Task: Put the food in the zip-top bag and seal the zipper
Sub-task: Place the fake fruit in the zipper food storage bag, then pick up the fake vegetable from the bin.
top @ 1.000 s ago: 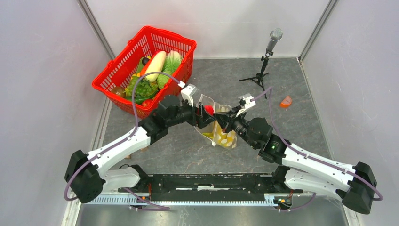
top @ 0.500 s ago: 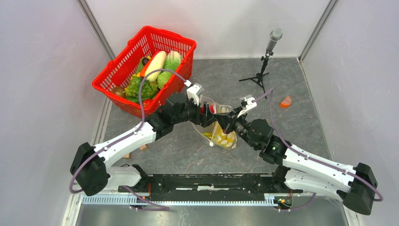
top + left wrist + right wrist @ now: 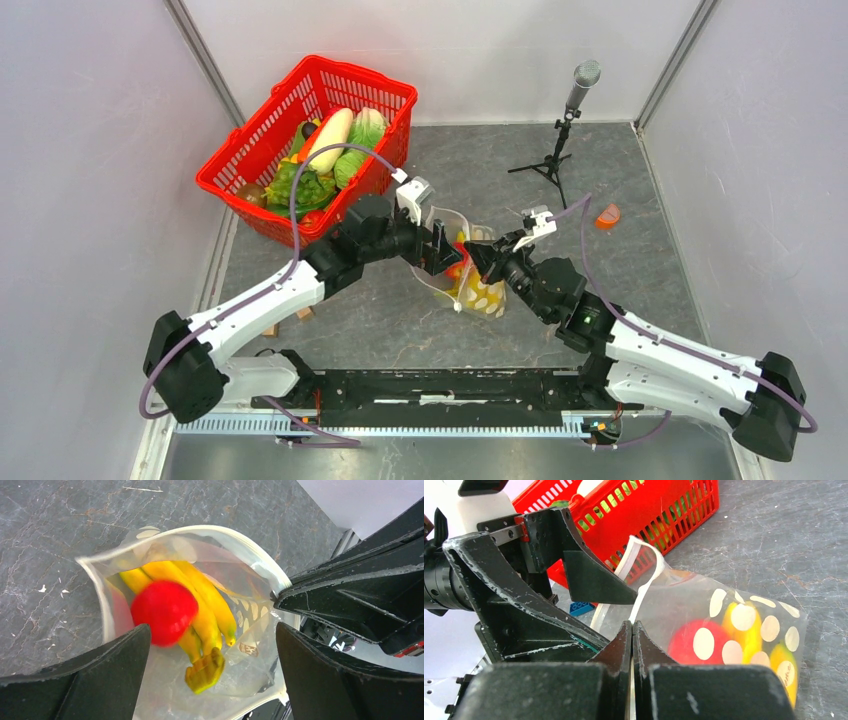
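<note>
The clear dotted zip-top bag stands open mid-table, its mouth up. My left gripper hangs open just above the mouth. In the left wrist view its jaws are wide apart over the bag. Below them a blurred red tomato lies on yellow bananas inside. My right gripper is shut on the bag's zipper strip and holds that edge up. The tomato and bananas show through the dotted wall.
A red basket with more toy vegetables stands at the back left. A microphone on a tripod stands at the back. An orange piece lies at the right. Small wooden cubes lie under the left arm. A blue brick lies by the basket.
My left gripper stayed over the bag's mouth and opened a little wider. The tomato has dropped into the bag. The right gripper kept its hold on the edge.
</note>
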Controlling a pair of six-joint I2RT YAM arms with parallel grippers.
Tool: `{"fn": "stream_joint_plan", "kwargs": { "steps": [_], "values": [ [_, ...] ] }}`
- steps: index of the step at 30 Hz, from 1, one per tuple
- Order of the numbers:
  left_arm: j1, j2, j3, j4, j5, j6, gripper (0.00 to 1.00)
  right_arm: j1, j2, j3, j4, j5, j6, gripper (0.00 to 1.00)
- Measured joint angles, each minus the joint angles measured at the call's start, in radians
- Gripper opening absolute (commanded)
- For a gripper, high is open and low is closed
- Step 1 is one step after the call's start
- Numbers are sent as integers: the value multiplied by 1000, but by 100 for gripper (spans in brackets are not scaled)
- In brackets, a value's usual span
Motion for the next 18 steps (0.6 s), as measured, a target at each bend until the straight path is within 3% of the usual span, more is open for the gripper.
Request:
{"fn": "stream_joint_plan", "kwargs": {
  "steps": [9, 18],
  "values": [
    [0, -105, 8, -47, -20, 26, 100, 0, -20, -9, 0, 22, 0, 1],
    [9, -255, 48, -152, -257, 124, 100, 0, -33, -31, 10, 20, 0, 1]
  ]
}}
